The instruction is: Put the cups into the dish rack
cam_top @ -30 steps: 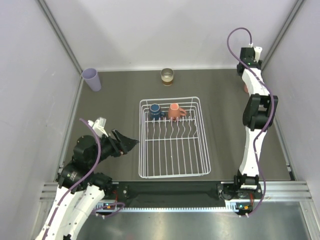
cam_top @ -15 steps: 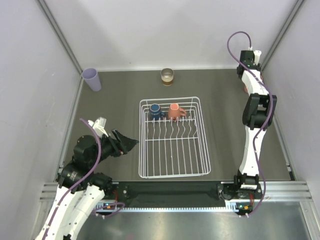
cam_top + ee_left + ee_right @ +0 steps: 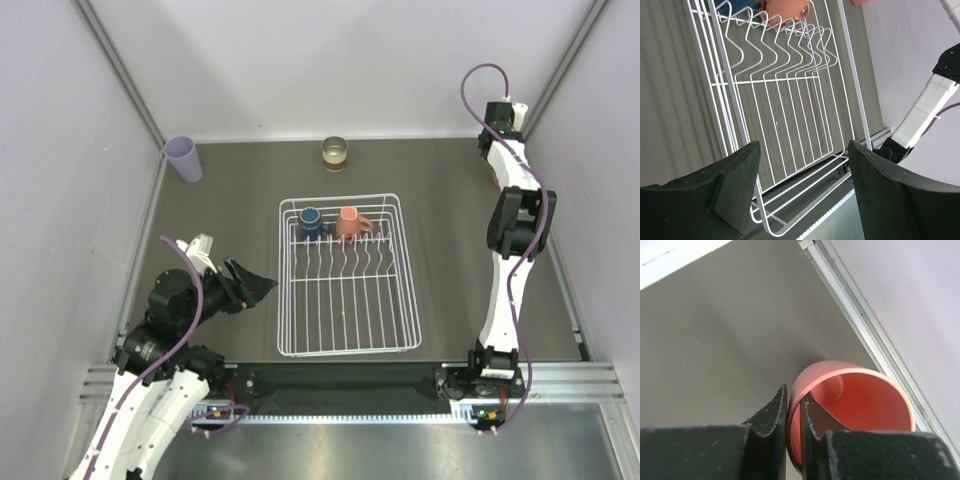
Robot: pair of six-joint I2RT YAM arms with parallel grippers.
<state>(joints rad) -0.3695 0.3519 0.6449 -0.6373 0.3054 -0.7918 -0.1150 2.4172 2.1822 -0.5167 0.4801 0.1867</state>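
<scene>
Tight in the far right corner, my right gripper (image 3: 795, 392) is shut on the wall of the pink tumbler (image 3: 860, 405), one finger inside the rim and one outside. The tumbler stands upright on the table; in the top view the right arm hides it. The white wire dish rack (image 3: 349, 352) sits mid-table with the dark blue mug (image 3: 311, 222) and the terracotta-orange mug (image 3: 350, 223) at its far end. A lavender tumbler (image 3: 183, 158) stands at the far left, and a shiny brownish cup (image 3: 334, 152) at the far middle. My left gripper (image 3: 262, 287) hangs open and empty just left of the rack.
White walls enclose the table on the left, back and right. A metal rail (image 3: 865, 330) runs along the right wall right beside the pink tumbler. In the left wrist view the rack's tines (image 3: 785, 45) and near rim fill the space between my open fingers (image 3: 740, 175).
My right gripper's jaws have closed onto the pink tumbler's wall, and the right arm has shifted slightly toward the right wall. The left arm has not moved.
</scene>
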